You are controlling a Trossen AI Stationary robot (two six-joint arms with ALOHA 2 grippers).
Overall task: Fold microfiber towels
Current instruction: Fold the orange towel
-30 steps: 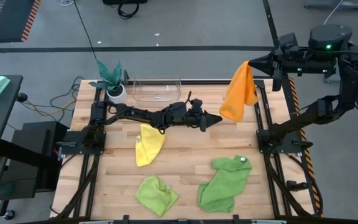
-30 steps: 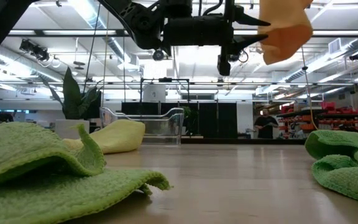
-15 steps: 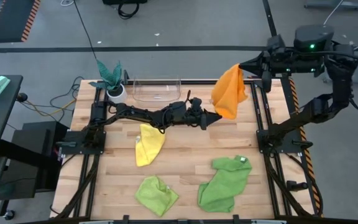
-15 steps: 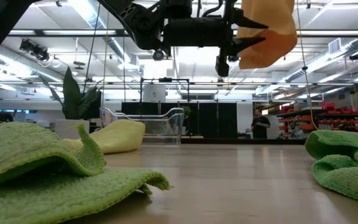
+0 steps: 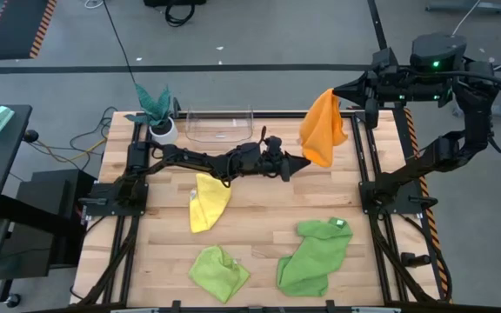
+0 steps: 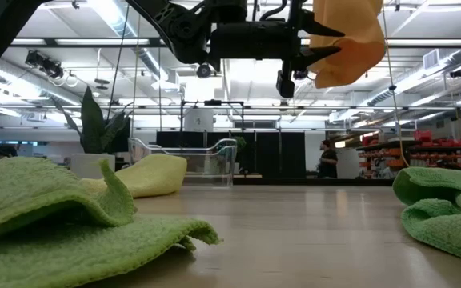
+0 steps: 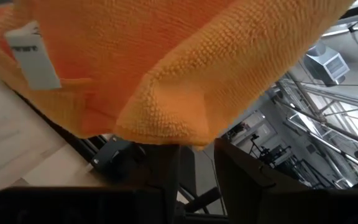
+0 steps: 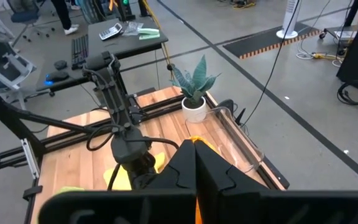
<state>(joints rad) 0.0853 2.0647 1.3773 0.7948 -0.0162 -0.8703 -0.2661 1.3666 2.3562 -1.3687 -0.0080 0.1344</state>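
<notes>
Wooden slats make up the surface point(image 5: 259, 217), with a big workshop hall seen behind it in the low view. Three of the microfiber towels are left lying crumpled on it: the yellow towel point(image 5: 208, 201) near the middle, the lime green towel point(image 5: 218, 270) at the front edge, and the larger mid-green towel point(image 5: 315, 256) with its white tag to the right of that. None of them looks folded yet, so the job is judged to be at an early stage.

The orange towel point(image 5: 323, 129) is held up in the air by the right pincer point(image 5: 348, 90), above the far right corner of the surface. It's pinched by an upper edge so it hangs down loose, probably so a free corner can be offered to the other arm and the cloth spread flat before folding. The right pincer is clamped fully shut on the fabric.

The left pincer point(image 5: 303, 164) is stretched out across the middle of the surface, pointed at the dangling cloth. In the left wrist view the lower hem is seen hanging just in front of its fingers point(image 7: 241, 174), which are set partly apart with nothing gripped between them. Whether the cloth is actually touched can't be told.

A potted plant point(image 5: 156, 111) and a clear bin point(image 5: 219, 125) are parked at the far edge, out of the way.
</notes>
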